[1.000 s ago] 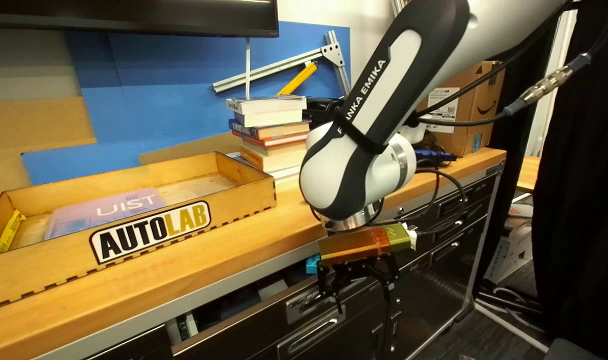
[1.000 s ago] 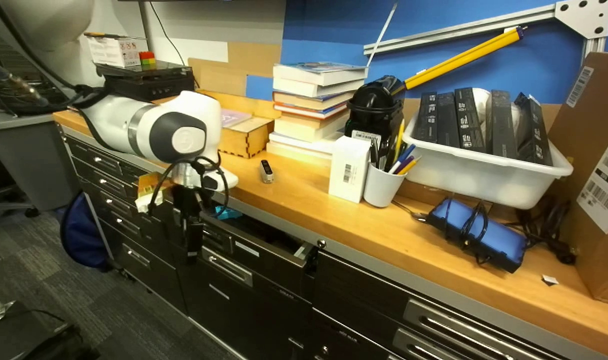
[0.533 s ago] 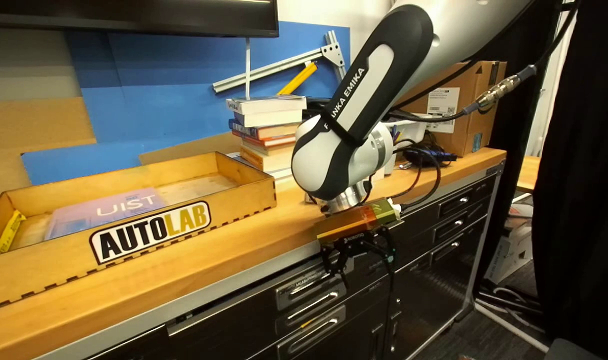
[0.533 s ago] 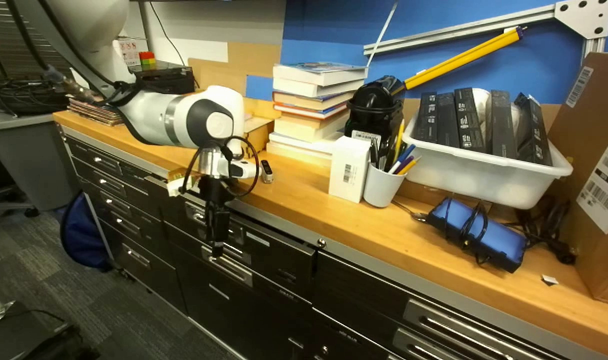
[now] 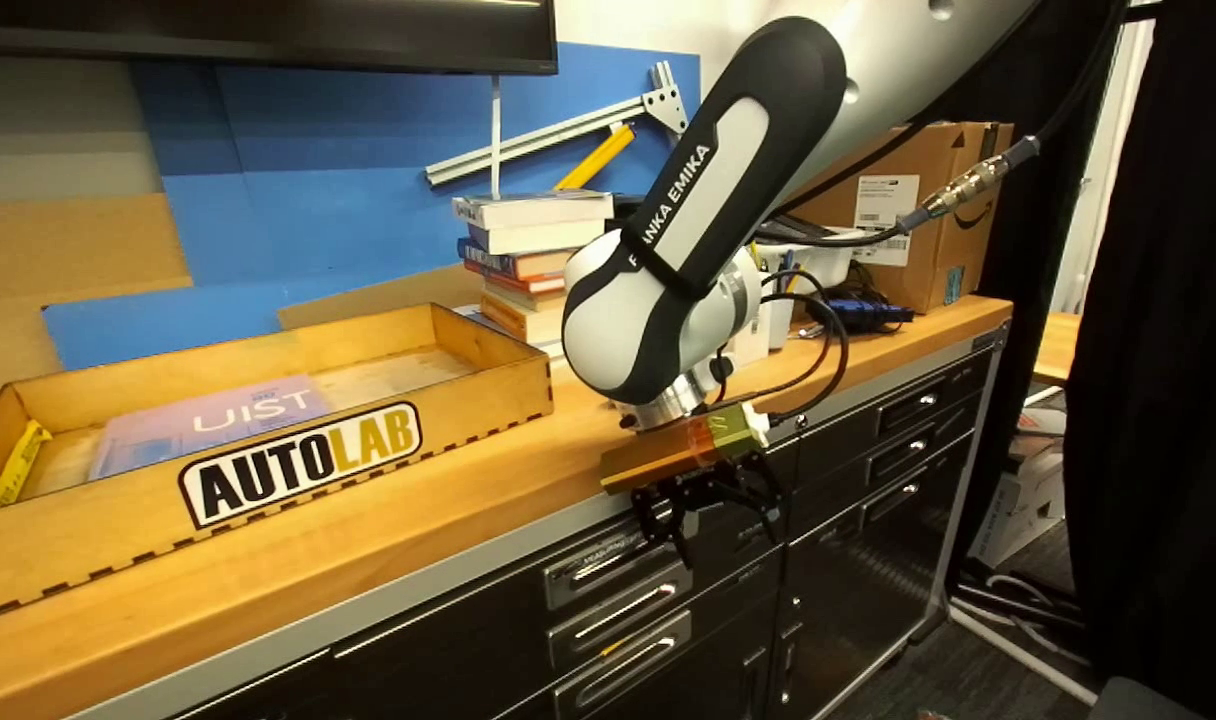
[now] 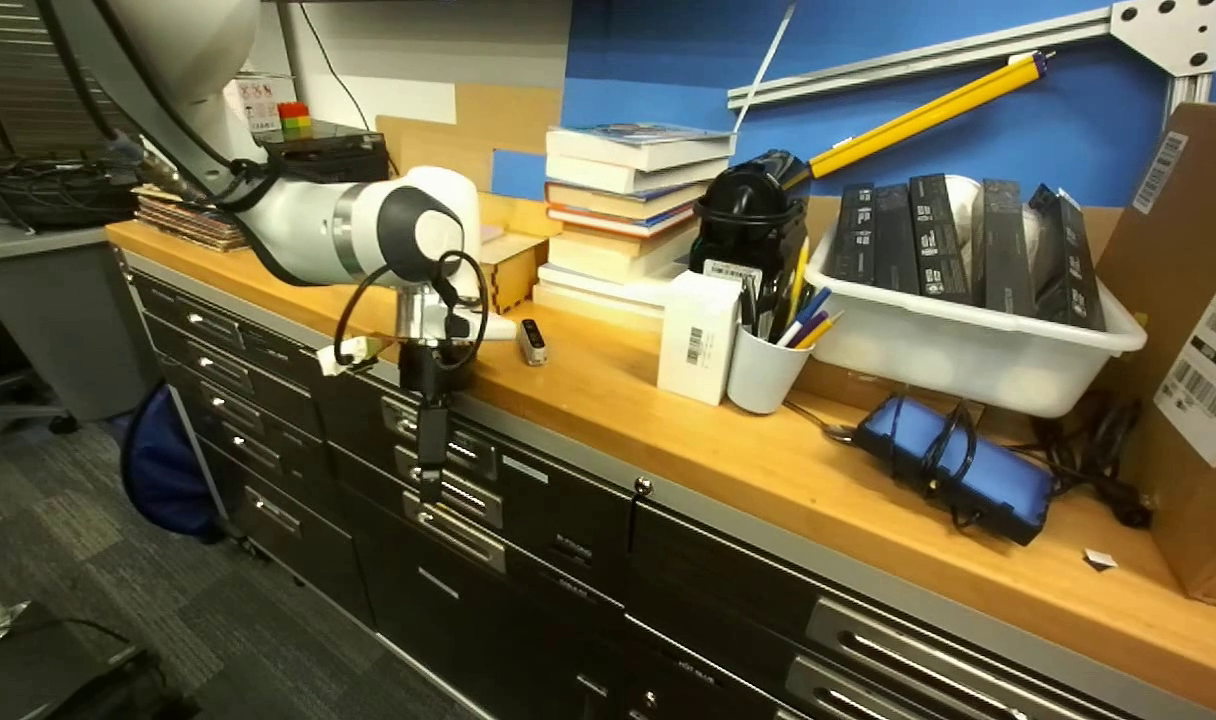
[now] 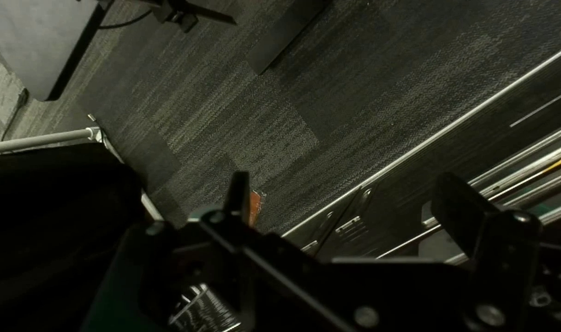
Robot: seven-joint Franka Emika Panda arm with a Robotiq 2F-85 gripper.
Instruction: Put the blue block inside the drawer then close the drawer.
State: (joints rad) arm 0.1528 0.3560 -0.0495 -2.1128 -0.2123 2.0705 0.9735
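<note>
The drawer (image 5: 458,628) is the wide dark top drawer under the wooden counter. Its front sits flush with the cabinet in both exterior views, and it also shows in an exterior view (image 6: 573,505). The blue block is hidden from every view now. My gripper (image 5: 730,550) hangs in front of the drawer's face, beside its pull handle (image 5: 596,570) in that view. It also shows in an exterior view (image 6: 430,490); I cannot tell whether it touches the front. In the wrist view my gripper (image 7: 343,184) has its fingers wide apart with nothing between them.
Above the drawer is the wooden counter (image 5: 388,530) with its metal edge. A wooden AUTOLAB tray (image 5: 498,400) and a stack of books (image 5: 533,240) stand on it. A small black-and-silver device (image 6: 533,343), a white box (image 6: 698,335) and a pen cup (image 6: 763,375) stand farther along.
The drawer was partly open with the blue block visible in it; it has moved inward and is now shut, hiding the block. My arm has moved in toward the counter, then slightly up.
</note>
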